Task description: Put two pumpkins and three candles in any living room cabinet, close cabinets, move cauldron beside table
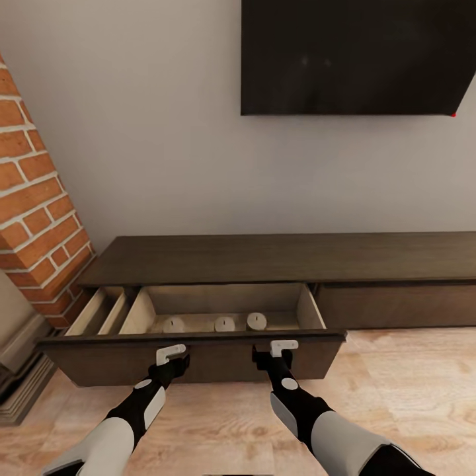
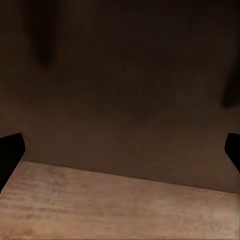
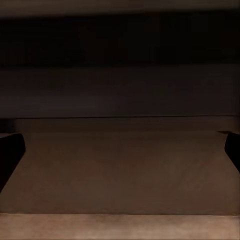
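Both spread end effectors, left (image 1: pixel 173 354) and right (image 1: pixel 283 346), at open drawer front (image 1: pixel 198 360).

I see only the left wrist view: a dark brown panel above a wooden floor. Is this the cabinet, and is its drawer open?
Observer: Yes. The head view shows the cabinet with its left drawer pulled out; your panel is the drawer's front.
Operator: Is anything inside it?
Observer: Three candles stand in a row on its bottom.
Operator: Where is the other arm?
Observer: The right end effector is at the same front, beside the left end effector. Both are open.
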Controlling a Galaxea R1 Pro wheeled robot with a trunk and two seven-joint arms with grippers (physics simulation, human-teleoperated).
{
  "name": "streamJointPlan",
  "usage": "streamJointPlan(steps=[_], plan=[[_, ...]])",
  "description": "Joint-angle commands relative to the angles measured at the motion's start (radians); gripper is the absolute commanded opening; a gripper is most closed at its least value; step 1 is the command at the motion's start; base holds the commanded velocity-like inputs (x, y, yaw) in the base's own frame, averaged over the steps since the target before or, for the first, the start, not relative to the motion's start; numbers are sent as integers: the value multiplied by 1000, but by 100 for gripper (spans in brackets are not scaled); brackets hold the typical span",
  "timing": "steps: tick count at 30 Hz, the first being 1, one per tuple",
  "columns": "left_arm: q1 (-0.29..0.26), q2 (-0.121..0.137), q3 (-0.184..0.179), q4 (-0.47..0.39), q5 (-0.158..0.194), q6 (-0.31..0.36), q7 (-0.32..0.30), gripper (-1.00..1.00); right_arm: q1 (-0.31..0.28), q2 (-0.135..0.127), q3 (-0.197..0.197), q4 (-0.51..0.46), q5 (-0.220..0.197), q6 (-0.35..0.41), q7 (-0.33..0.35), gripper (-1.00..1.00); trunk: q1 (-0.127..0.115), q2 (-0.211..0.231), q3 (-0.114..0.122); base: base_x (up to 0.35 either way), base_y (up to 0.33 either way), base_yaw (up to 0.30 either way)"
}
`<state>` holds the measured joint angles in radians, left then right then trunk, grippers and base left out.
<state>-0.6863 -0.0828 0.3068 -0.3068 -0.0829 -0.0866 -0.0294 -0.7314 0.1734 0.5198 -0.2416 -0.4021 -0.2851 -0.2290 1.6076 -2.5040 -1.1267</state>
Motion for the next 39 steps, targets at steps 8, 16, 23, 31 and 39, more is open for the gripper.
streamJointPlan(steps=[8,16,23,31,39], plan=[[0,0,0,0,0,-1,0,100,0,0,0,0,2,0,-1,100,0,0,0,252,0,0],[1,0,0,0,0,-1,0,100,0,0,0,-1,2,0,-1,100,0,0,0,255,0,0],[0,0,0,0,0,-1,-1,100,0,1,1,0,2,0,-1,100,0,0,0,255,0,0],[0,0,0,0,0,-1,-1,100,0,1,2,0,2,0,-1,100,0,0,0,219,0,0],[0,0,1,0,0,0,-1,100,0,1,2,0,2,0,-1,100,0,0,0,99,21,0]])
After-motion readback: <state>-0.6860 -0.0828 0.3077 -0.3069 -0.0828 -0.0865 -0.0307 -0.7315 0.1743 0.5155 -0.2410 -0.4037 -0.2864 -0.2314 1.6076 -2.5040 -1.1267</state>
